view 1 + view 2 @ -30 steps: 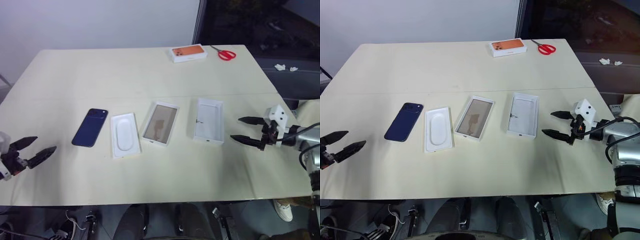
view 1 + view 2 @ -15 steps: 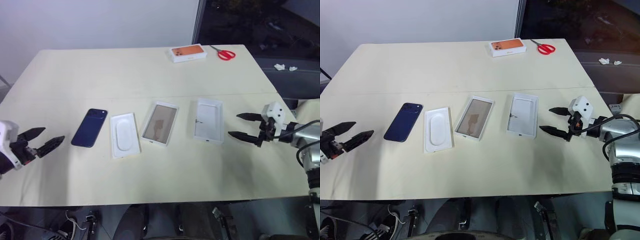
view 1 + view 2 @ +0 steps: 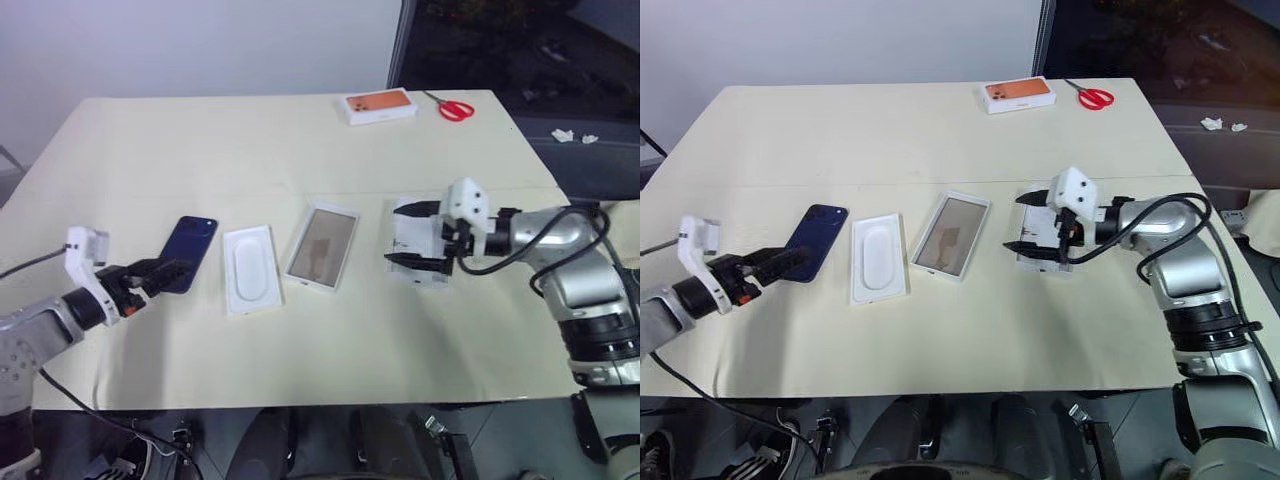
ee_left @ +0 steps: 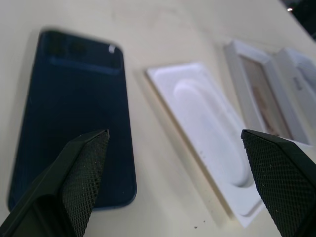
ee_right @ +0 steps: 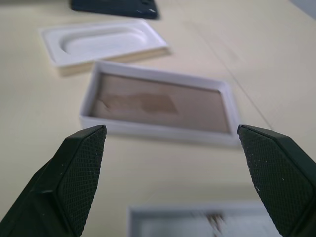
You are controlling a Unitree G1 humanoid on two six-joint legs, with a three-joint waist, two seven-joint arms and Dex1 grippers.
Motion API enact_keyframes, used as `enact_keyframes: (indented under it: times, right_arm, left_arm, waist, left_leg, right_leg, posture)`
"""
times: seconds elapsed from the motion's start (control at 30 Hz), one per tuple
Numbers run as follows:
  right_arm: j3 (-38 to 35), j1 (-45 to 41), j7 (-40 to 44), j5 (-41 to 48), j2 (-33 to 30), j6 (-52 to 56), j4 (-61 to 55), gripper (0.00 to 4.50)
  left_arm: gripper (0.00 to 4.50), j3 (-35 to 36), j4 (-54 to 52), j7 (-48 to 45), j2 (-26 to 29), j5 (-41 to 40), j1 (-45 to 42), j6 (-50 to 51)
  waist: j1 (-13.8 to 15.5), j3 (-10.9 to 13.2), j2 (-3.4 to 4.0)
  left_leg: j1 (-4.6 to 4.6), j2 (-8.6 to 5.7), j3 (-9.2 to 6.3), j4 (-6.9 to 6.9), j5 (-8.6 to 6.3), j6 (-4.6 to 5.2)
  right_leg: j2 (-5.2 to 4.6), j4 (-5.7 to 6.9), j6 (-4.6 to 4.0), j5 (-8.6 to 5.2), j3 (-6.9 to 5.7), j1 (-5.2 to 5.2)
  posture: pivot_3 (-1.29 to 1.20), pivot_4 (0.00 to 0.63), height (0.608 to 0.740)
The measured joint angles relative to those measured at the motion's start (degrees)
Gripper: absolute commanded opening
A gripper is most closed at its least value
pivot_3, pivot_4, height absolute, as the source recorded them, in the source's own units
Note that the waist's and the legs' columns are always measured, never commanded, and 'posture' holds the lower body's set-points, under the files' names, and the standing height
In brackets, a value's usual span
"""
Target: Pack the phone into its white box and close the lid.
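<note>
The dark navy phone [image 3: 188, 250] lies flat on the table's left side. My left gripper [image 3: 165, 270] is open just at the phone's near end, its tips low over the table and the phone's lower edge; in the left wrist view the phone [image 4: 69, 123] sits ahead of one finger. The white box [image 3: 322, 246] with its tan floor lies open in the middle. To its right is the lid [image 3: 412, 240], inner face up. My right gripper [image 3: 395, 236] hovers open over the lid, pointing toward the white box [image 5: 158, 103].
A white insert [image 3: 250, 270] with an oval recess lies between the phone and the white box. At the table's far edge sit a small orange-topped box [image 3: 379, 104] and red-handled scissors [image 3: 452, 108]. The tabletop [image 3: 330, 350] is bare near me.
Both arms swung inward. The left gripper travelled right to the phone's near end. The right gripper moved left from beside the lid to over it. Nothing on the table shifted.
</note>
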Motion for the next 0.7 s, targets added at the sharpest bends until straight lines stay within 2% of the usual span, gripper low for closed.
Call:
enact_keyframes:
  times: [0.23, 0.37, 0.7]
  right_arm:
    - [4.19, -1.72, -2.02, -0.34, 4.11, 4.18, -3.8, 4.45]
    - [5.07, -1.65, -3.84, -1.19, 6.1, 3.69, -2.88, 4.45]
    - [5.05, -1.57, -4.47, -1.2, 6.43, 2.13, -2.52, 4.45]
  left_arm:
    - [4.5, -0.95, 0.81, 6.74, -5.05, -3.86, -5.27, 5.63]
    - [4.5, -2.5, 0.85, 8.97, -8.0, -4.7, -4.49, 7.73]
    - [4.5, -1.79, 3.93, 14.24, -15.18, -7.55, -8.9, 8.55]
  waist:
    - [0.03, -0.05, -0.13]
    - [-0.15, -0.05, -0.13]
    - [0.32, -0.07, -0.14]
  left_leg:
    - [0.0, -0.04, -0.03, 0.01, 0.01, -0.02]
    - [0.0, -0.05, -0.02, 0.0, 0.03, -0.04]
    - [0.0, -0.09, -0.07, 0.05, 0.05, -0.08]
  right_leg:
    - [0.0, 0.01, 0.0, 0.0, 0.0, 0.0]
    - [0.01, 0.03, 0.0, 0.0, 0.01, -0.04]
    - [0.0, 0.05, 0.0, 0.0, -0.04, 0.02]
  posture:
    - [0.0, 0.15, 0.74]
    - [0.0, 0.15, 0.74]
    - [0.0, 0.15, 0.74]
